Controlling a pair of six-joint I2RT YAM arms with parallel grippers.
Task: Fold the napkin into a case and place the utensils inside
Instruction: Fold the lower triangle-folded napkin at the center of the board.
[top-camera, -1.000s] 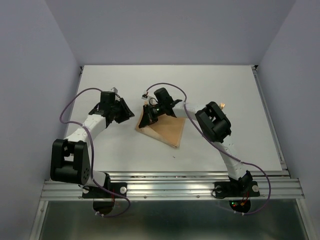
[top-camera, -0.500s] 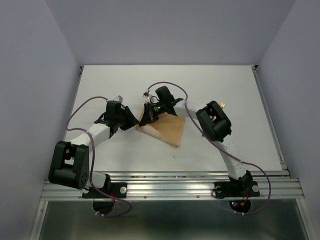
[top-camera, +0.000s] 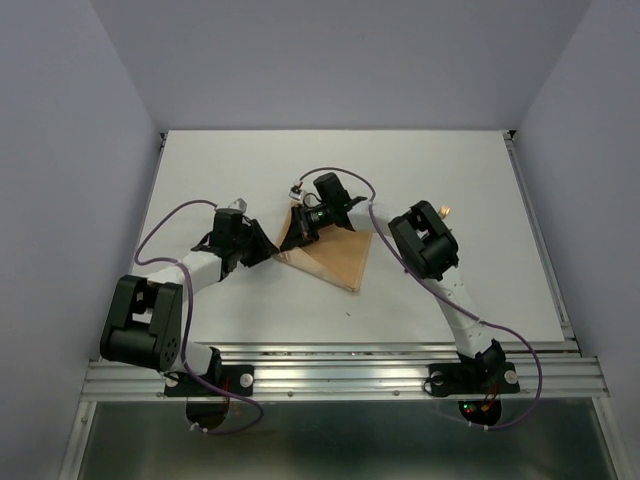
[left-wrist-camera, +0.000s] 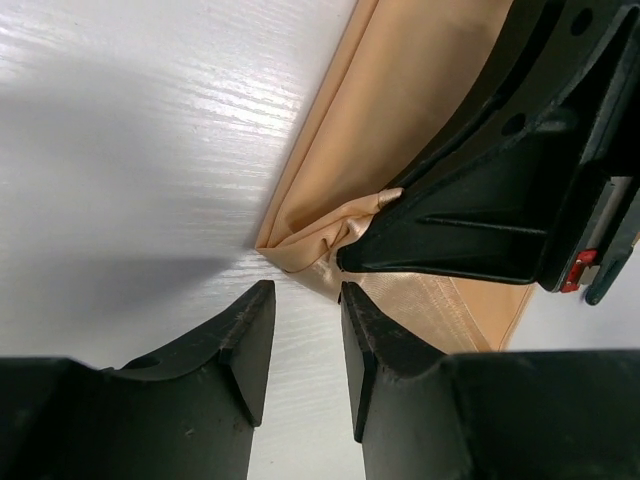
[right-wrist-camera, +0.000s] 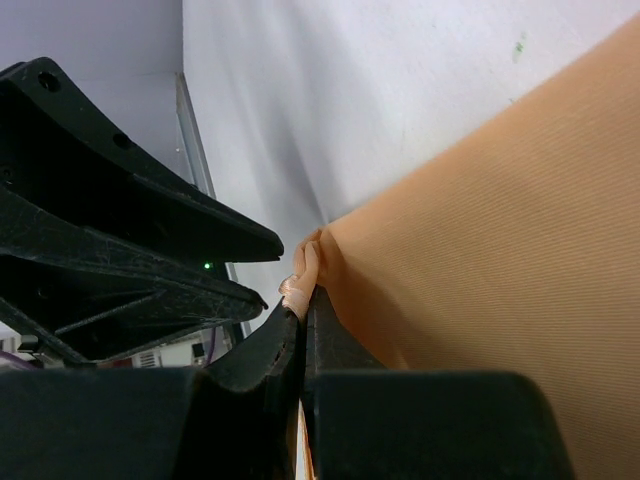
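Fingers of the right gripper (right-wrist-camera: 303, 298) clenched on the raised left corner of the napkin (top-camera: 338, 258), lying partly folded at mid-table (top-camera: 480, 190), left gripper (left-wrist-camera: 305, 300) parted, empty, just beside it; case unformed, utensils (top-camera: 445, 209) apparently outside, far right.

Left wrist cam: left gripper (left-wrist-camera: 305, 295) low over the table (left-wrist-camera: 130, 150), at the folded corner of the napkin (left-wrist-camera: 400, 90).
Its two black fingers stand slightly apart with bare white table in the gap, tips just short of the cloth. The napkin lies in layers, its corner puckered. The right gripper (left-wrist-camera: 375, 225) reaches in from the right, a small bunch of peach cloth gathered at its tip.
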